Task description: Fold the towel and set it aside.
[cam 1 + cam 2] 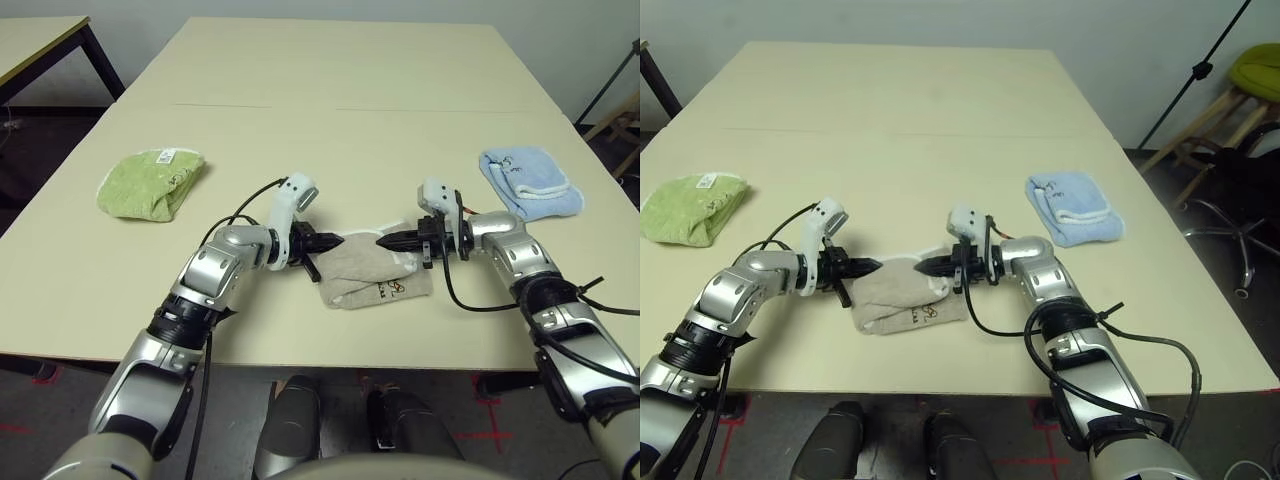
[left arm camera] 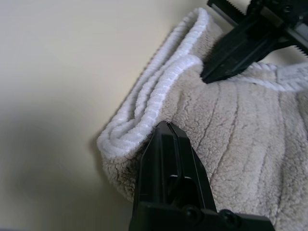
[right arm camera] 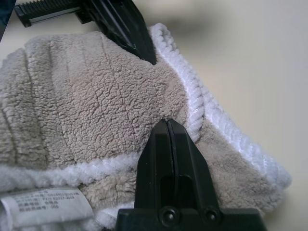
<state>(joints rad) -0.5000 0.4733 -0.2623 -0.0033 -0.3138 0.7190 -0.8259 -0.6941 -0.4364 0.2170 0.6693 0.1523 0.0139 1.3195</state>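
The towel [image 1: 370, 275], beige-grey terry with white edging, lies folded in a small bundle near the table's front edge, with a dark embroidered mark [image 1: 392, 291] on its near side and a white tag [image 3: 43, 207]. My left gripper [image 1: 335, 241] is shut, its tip at the towel's far left edge. Facing it, my right gripper [image 1: 385, 240] is also shut, touching the towel's far right edge. The two tips point at each other a short gap apart. Up close, the left gripper [image 2: 166, 127] and the right gripper [image 3: 167, 124] pinch the cloth between their fingertips.
A green folded cloth [image 1: 150, 183] lies at the table's left. At the right lies a light blue folded cloth [image 1: 530, 183]. The beige table [image 1: 330, 100] stretches far back. Another table [image 1: 40, 40] stands at the far left, and a stool [image 1: 1255, 75] and a stand beyond the right edge.
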